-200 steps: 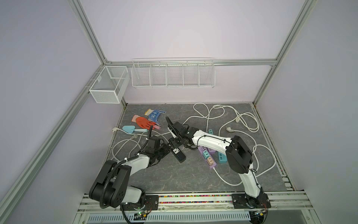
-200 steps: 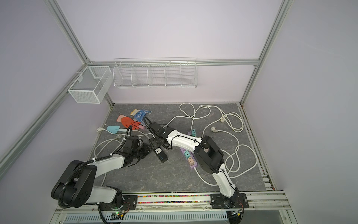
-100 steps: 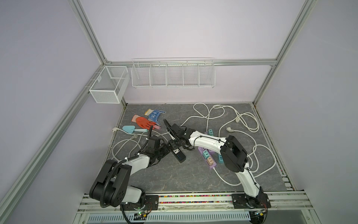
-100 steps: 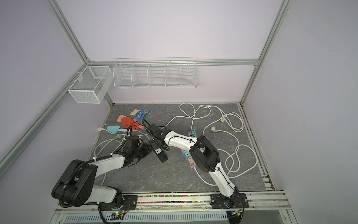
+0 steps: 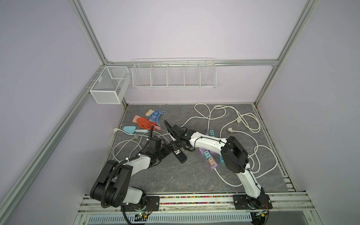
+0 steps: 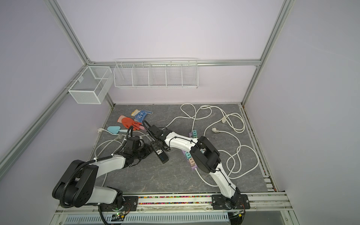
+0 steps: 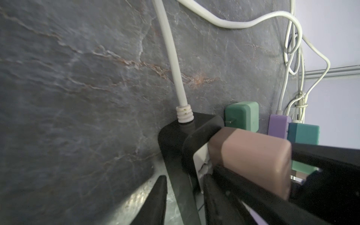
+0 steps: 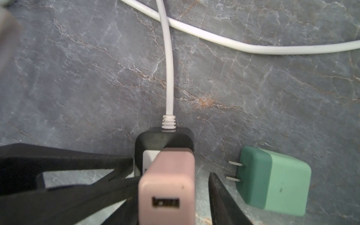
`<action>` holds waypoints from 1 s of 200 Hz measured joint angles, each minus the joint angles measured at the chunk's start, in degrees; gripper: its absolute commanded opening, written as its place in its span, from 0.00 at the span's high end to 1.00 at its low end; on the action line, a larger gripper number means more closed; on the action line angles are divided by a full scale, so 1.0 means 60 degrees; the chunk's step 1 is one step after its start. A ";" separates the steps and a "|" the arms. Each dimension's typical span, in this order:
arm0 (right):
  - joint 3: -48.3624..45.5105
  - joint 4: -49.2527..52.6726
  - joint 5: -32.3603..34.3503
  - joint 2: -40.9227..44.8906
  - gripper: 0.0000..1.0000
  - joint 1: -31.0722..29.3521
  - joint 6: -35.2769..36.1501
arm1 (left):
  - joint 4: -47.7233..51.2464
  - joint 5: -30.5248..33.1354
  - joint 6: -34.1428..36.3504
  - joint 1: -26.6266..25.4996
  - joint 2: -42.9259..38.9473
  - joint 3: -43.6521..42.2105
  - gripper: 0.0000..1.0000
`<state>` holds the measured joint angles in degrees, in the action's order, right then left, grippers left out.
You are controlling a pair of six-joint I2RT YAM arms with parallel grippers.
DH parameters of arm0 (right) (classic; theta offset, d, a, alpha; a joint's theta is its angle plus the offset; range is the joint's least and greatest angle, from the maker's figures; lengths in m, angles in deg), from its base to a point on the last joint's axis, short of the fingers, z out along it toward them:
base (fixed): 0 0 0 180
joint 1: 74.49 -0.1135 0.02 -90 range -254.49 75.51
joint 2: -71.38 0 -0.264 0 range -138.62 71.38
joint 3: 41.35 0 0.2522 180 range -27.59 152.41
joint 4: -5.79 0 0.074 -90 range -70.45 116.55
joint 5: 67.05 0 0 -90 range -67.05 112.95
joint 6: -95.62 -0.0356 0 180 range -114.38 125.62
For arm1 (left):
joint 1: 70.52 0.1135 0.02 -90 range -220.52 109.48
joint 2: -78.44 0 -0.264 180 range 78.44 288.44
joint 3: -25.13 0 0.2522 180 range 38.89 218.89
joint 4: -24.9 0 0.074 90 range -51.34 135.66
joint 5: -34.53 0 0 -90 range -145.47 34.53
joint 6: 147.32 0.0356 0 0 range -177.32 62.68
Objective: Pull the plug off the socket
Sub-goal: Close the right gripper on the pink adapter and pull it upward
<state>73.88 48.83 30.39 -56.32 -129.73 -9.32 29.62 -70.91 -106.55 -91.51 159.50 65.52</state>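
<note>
The socket is a black power strip point(image 5: 178, 154) point(image 6: 161, 155) lying on the grey mat, with a white cord point(image 8: 169, 68) leaving its end. A pink plug point(image 8: 167, 175) point(image 7: 249, 161) sits in its end outlet. My left gripper point(image 7: 185, 177) point(image 5: 167, 151) has one finger on each side of the strip point(image 7: 175, 136) and is shut on it. My right gripper point(image 8: 173, 177) point(image 5: 176, 143) straddles the pink plug. One finger touches it, and a narrow gap shows at the other finger point(image 8: 216, 194). In both top views the grippers hide the plug.
A loose green adapter point(image 8: 272, 181) lies next to the plug, prongs toward it. To the right lies a purple strip point(image 5: 209, 156) with several coloured adapters. White cords point(image 5: 233, 120) loop over the mat. A red glove point(image 5: 143, 122), a blue glove point(image 5: 155, 115) and a trowel point(image 5: 130, 130) lie behind.
My right gripper has come down over the strip's end and its jaws have narrowed round the pink plug. The left gripper and the strip have stayed put.
</note>
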 measured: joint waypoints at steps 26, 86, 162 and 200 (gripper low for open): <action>0.0000 -0.0029 -0.0073 -0.0007 0.62 0.0000 0.0007 | -0.0091 -0.0004 0.0000 0.0000 0.0022 -0.0029 0.68; 0.0000 -0.0069 -0.0178 -0.0007 0.74 -0.0007 0.0015 | -0.0339 -0.0004 0.0000 0.0000 0.0029 -0.0149 0.68; -0.0004 -0.0084 -0.0248 -0.0007 0.78 0.0000 0.0000 | -0.0521 0.0004 -0.0007 0.0000 0.0044 -0.0248 0.68; -0.0004 -0.0084 -0.0244 -0.0007 0.78 0.0011 0.0011 | -0.0597 0.0000 -0.0015 0.0000 0.0044 -0.0288 0.68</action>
<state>73.86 48.32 28.93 -56.36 -129.66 -9.25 26.04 -70.91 -106.64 -91.51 159.76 63.80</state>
